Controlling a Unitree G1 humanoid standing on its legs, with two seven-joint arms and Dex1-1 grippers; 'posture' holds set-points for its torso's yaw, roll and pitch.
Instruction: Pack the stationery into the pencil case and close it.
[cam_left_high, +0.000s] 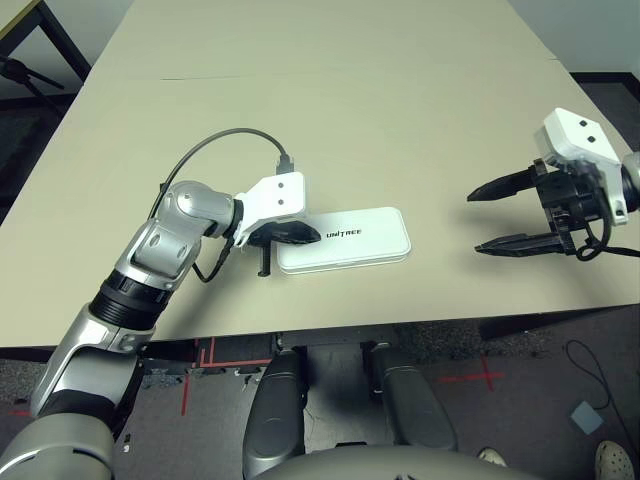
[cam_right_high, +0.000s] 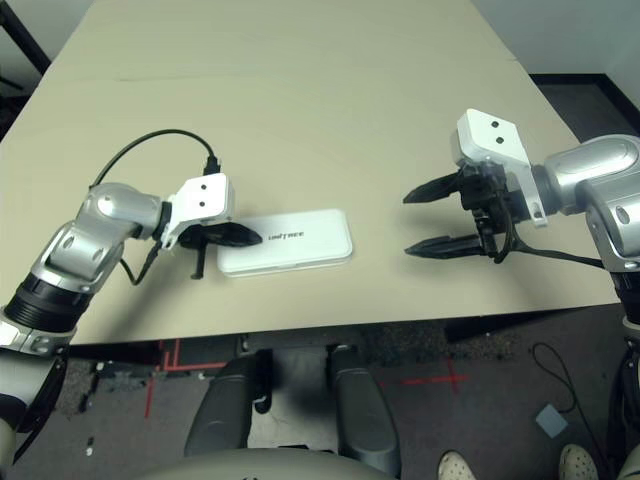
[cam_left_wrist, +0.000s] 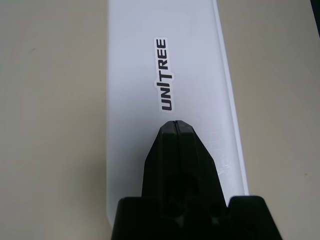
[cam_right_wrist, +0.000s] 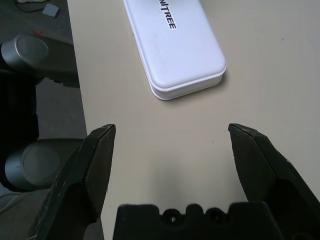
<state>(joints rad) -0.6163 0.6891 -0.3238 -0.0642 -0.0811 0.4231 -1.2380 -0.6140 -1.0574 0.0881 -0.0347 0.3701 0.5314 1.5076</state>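
The pencil case (cam_left_high: 344, 240) lies flat and closed on the beige tabletop (cam_left_high: 330, 110), near the front edge and a little to the robot's left of centre. Its lid is down, seated on the base all round as far as the right wrist view shows, with a thin seam running along the rounded end. The small dark logo (cam_left_wrist: 165, 74) on the lid reads UNITREE and sits at the middle of the case.

The left claw (cam_left_high: 300, 236) rests over the left end of the case, its two black fingers pressed together with no gap between them (in the left wrist view they meet in a single line at the tip). The joined tips lie on the white lid just short of the logo, and they have hold of nothing. A black cable (cam_left_high: 215, 145) loops from the white wrist housing back over the silver forearm.

The right claw (cam_left_high: 498, 218) hovers over bare tabletop well apart from the case, to the robot's right, its fingers spread wide and pointing toward the case's right end. Nothing is between them; in the right wrist view the gap frames bare beige surface, with the case's rounded end beyond the fingertips (cam_right_wrist: 105, 134).

The marker, the green bar and the small dark block cannot be seen with the lid shut.

Past the tabletop's front edge is dark floor (cam_left_high: 520, 370) with red tape marks.
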